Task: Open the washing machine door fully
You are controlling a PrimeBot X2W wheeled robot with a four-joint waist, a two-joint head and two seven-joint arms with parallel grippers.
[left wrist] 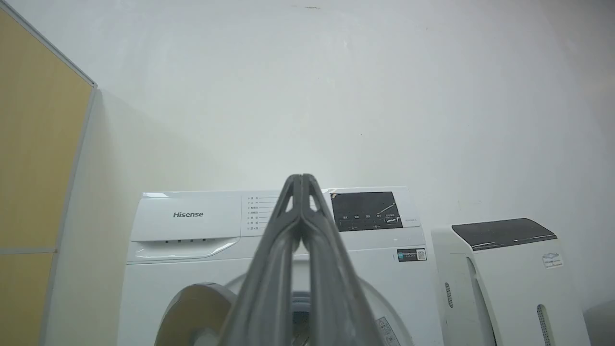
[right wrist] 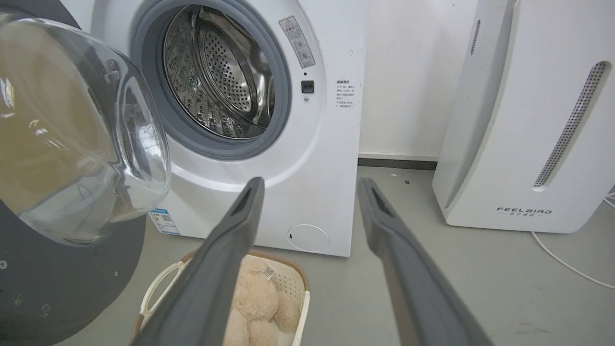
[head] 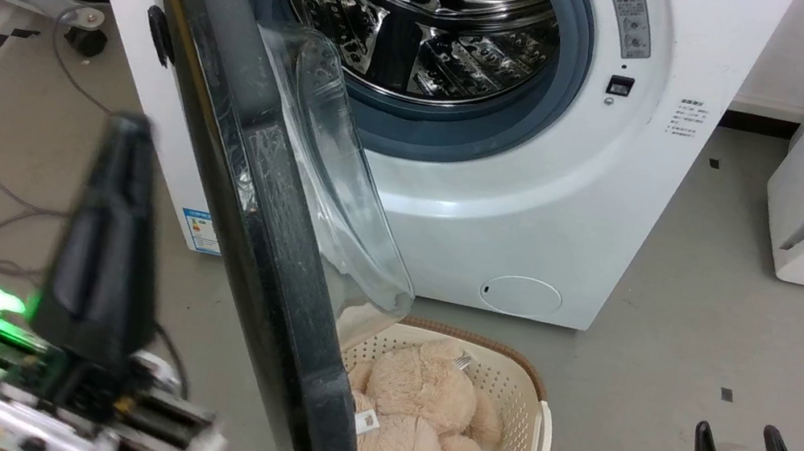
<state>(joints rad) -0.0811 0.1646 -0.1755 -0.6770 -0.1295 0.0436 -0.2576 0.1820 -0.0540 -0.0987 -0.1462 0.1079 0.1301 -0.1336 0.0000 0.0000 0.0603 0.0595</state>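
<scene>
**Door stands open**

The washing machine door (head: 261, 235) stands open at the left of the washing machine (head: 577, 206). My left pincer (head: 128, 127), left of it, is clenched empty; my right pincer (head: 736, 432) is released.

All three face the washing machine (head: 533, 223), head from above, close, left wrist farther back, tilted upward, right wrist low

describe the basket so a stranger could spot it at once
Find the white washing machine with its steel drum exposed. On the floor before it, below the open door, sits a cream perforated basket with a brown rim. It alone holds a beige plush toy.
</scene>
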